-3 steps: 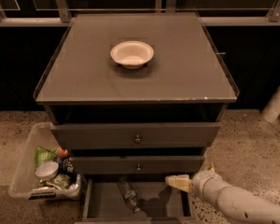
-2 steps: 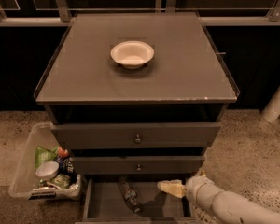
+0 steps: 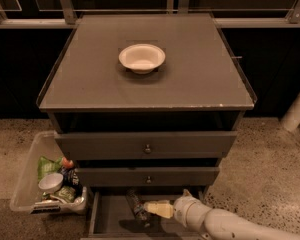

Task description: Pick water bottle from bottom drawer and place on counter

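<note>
End effector (image 3: 156, 209) beside water bottle (image 3: 135, 204)

1. Floor (image 3: 275, 159): pale, speckled, stone-like surface, visible on both sides of the furniture.
2. Rear: dark panels, crossed by a pale horizontal rail (image 3: 270, 22) with slanted metal posts (image 3: 65, 1) rising from it.
3. Furniture: one dark grey drawer cabinet (image 3: 190, 144), central. A clear plastic bin (image 3: 25, 184) stands on the floor just beside its left side.
4. Right edge: a white tube (image 3: 296, 109), leaning.
5. Light: dim and warm.
6. Pincer (image 3: 152, 208): low in frame, at the cabinet's base.
</note>
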